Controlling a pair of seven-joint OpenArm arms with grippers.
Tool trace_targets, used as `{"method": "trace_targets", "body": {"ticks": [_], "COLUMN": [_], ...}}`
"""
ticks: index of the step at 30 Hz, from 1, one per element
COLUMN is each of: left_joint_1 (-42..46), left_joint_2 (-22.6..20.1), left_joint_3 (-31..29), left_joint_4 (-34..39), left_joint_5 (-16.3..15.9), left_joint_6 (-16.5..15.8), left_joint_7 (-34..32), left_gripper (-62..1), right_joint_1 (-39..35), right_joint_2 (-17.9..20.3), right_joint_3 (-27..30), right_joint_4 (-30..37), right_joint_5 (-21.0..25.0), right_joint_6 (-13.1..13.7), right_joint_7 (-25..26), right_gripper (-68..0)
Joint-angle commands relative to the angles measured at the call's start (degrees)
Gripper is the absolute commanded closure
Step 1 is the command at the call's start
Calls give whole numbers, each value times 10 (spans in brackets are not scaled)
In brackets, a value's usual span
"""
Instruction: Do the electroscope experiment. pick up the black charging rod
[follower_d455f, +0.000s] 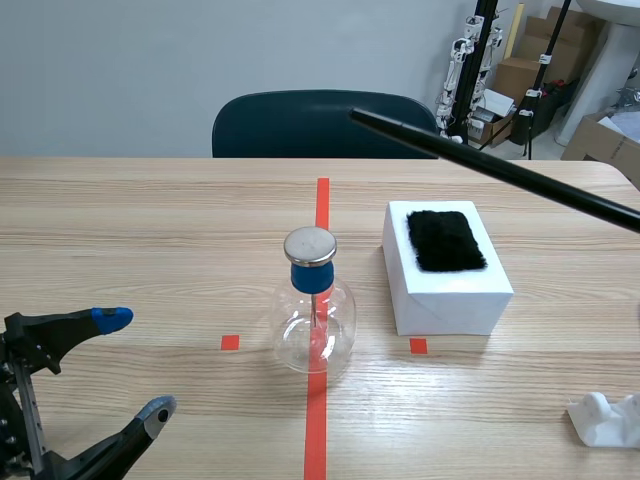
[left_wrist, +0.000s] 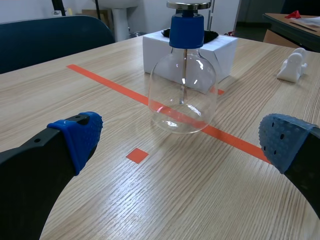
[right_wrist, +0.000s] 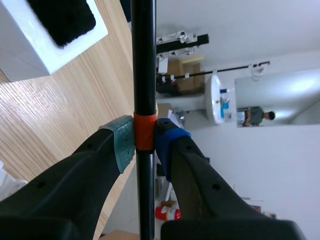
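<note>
Black charging rod (follower_d455f: 500, 169) sits clamped in the right hand (right_wrist: 144, 142), slanting above the white box (follower_d455f: 450, 295) — pickup looks done, next I'd guess rubbing it on that box's fur patch (follower_d455f: 446, 240); left hand (follower_d455f: 134, 364) is open.

The table (follower_d455f: 150, 220) is seen in the scene view from between the arms, looking across toward a chair (follower_d455f: 300, 125). The left wrist view is taken low and close, past the spread left gripper (left_wrist: 180, 140), toward the glass flask (left_wrist: 182, 95) and white box (left_wrist: 225, 50), both shared with the scene view. The right wrist view is taken from high, turned sideways, close behind the right gripper (right_wrist: 145, 142) clamped on the black rod (right_wrist: 144, 60); the box is shared.
</note>
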Motion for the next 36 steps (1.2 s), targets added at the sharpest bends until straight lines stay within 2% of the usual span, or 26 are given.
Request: {"method": "trace_targets", "body": {"ticks": [1, 3, 9, 16, 20, 25, 33, 36], "left_joint_1": [-1, -1, -1, -1, -1, -1, -1, -1], "left_joint_2": [0, 0, 0, 0, 0, 0, 0, 0], "left_joint_3": [-2, -2, -2, -2, -2, -2, -2, -2], "left_joint_4": [11, 11, 11, 11, 11, 11, 11, 11], "left_joint_5": [-4, -3, -4, -4, -4, -4, -4, -4], "left_joint_6": [1, 1, 1, 1, 1, 1, 1, 1], "left_joint_7": [-10, -10, -10, -10, -10, -10, -10, -10], "left_gripper": [-623, -623, -623, -623, -623, -623, -623, -623], "right_joint_1": [-4, -12, -13, -20, -33, -44, -63, -63], "right_joint_2": [-9, -23, -61, -92, -104, -118, -124, -124], "right_joint_3": [3, 3, 3, 8, 17, 21, 21, 21], "right_joint_4": [-9, -23, -88, -154, -174, -189, -198, -198], "right_joint_5": [-14, -31, -43, -43, -42, -39, 19, 30], "right_joint_6": [-30, -65, -166, -261, -296, -326, -326, -326], "right_joint_7": [26, 65, 173, 269, 307, 341, 409, 419], "right_gripper": [1, 1, 1, 1, 1, 1, 1, 1]}}
